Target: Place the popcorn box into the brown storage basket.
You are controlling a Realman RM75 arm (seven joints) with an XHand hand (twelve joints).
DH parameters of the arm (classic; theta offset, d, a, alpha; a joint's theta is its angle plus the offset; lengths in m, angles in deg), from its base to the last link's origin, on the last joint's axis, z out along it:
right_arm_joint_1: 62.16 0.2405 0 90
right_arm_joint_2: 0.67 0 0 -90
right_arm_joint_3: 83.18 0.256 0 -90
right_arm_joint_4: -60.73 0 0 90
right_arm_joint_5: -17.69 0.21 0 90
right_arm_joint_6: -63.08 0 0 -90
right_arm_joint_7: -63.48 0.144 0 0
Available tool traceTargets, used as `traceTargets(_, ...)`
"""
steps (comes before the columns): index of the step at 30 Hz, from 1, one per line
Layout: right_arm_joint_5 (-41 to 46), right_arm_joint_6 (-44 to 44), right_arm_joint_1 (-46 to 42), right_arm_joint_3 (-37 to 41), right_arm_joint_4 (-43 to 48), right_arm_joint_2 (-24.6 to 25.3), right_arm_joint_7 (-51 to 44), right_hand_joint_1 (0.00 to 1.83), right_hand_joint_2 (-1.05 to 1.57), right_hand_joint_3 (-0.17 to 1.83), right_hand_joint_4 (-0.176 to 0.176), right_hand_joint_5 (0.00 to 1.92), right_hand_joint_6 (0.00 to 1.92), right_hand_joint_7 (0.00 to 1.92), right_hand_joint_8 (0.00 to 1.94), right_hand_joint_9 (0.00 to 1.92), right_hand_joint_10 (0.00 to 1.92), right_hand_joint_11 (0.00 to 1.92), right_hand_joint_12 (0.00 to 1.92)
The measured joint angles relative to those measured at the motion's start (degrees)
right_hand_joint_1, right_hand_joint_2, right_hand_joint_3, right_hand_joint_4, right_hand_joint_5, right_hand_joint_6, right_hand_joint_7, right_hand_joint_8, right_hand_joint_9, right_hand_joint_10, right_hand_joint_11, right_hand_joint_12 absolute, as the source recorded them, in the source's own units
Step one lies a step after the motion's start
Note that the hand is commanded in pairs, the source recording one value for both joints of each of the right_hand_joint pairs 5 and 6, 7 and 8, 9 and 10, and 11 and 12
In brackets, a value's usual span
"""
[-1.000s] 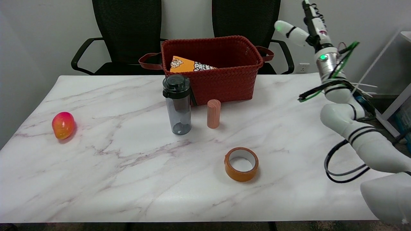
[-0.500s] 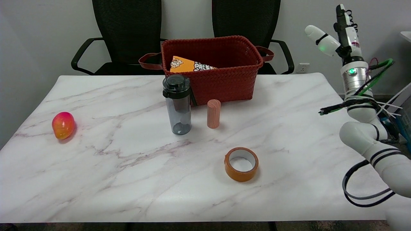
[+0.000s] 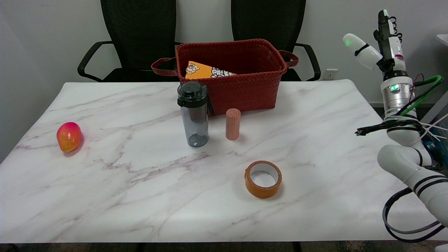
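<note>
Popcorn box (image 3: 206, 71) lies tilted inside brown storage basket (image 3: 231, 75); light, stiff cardboard, grip its flat sides. Robot hand (image 3: 376, 49) far right, empty, fingers spread.

Table: white marble-patterned top (image 3: 140, 196) with grey-pink veins.
Far edge, middle: brown storage basket (image 3: 245, 89), woven, a handle at each end.
Just before the basket: dark clear bottle (image 3: 193, 113) with black lid, upright; pink wooden cylinder (image 3: 232, 124) upright just beside it.
Left side: red-yellow fruit (image 3: 69, 136).
Near middle: orange tape roll (image 3: 263, 179), lying flat.
</note>
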State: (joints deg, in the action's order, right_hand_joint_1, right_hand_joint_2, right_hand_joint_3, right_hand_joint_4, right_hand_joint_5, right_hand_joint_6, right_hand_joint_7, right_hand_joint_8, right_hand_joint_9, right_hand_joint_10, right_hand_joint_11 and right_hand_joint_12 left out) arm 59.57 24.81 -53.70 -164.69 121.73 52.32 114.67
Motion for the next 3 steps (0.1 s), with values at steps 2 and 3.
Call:
traceTargets(2,0.2,-0.4,-0.7,0.1,0.2,0.0,0.0,0.53,0.82,-0.11,0.000,0.00,0.00,0.00,0.00,0.00,0.00,0.14,0.14)
traceTargets(3,0.3,-0.5,-1.0,0.1,0.3,0.0,0.0,0.53,0.82,-0.11,0.000,0.00,0.00,0.00,0.00,0.00,0.00,0.15,0.15)
